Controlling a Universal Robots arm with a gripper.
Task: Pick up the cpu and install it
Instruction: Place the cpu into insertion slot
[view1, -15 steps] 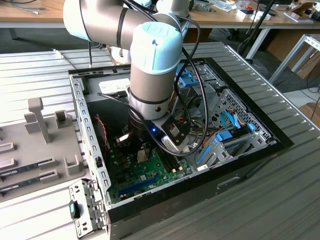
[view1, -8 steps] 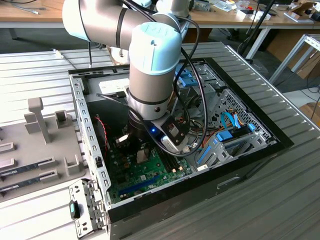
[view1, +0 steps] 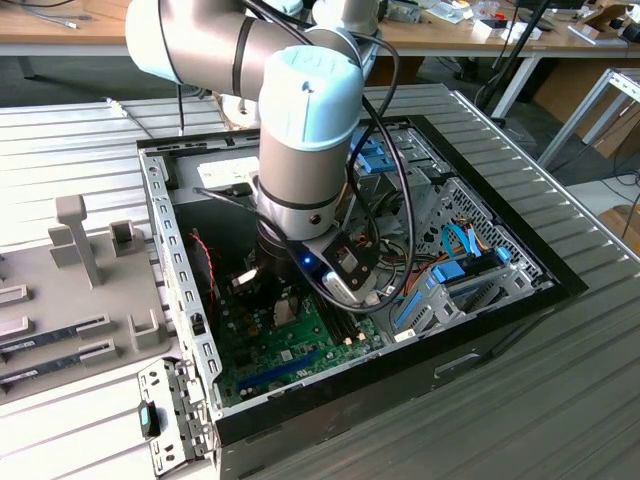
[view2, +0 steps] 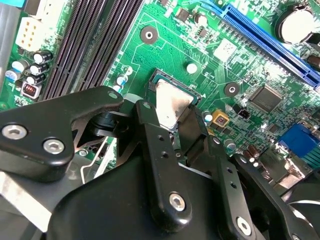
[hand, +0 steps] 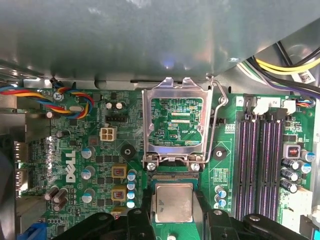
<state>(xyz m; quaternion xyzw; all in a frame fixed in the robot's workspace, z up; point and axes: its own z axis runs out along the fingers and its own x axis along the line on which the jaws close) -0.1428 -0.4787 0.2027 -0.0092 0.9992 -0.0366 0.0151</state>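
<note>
**CPU held low over the motherboard inside the open case**

In the exterior view, the arm (view1: 305, 120) is seen reaching down into an open computer case (view1: 500, 300) that rests on a ribbed metal table (view1: 560, 400); the wrist is deep inside, above the green motherboard (view1: 290, 345).

In both wrist views the cpu (hand: 173, 202) — a small square chip with a silvery lid and a thin green rim — is gripped between the black fingers (view2: 155, 150) of the gripper (view2: 177, 130), which are clenched on its opposite edges. The chip is carried close above the board, its lid facing up.

In the first wrist view, the socket's metal load frame (hand: 173, 125) is seen swung up and open just beyond the chip, with its wire lever (hand: 216, 120) raised beside it. The cpu lies over the socket area at the foot of that frame; whether it is seated or just above cannot be told.

Dark memory slots (hand: 260, 165) run along one side of the socket, and a bundle of coloured wires (hand: 60, 97) lies on the other — both well apart from the chip.
</note>
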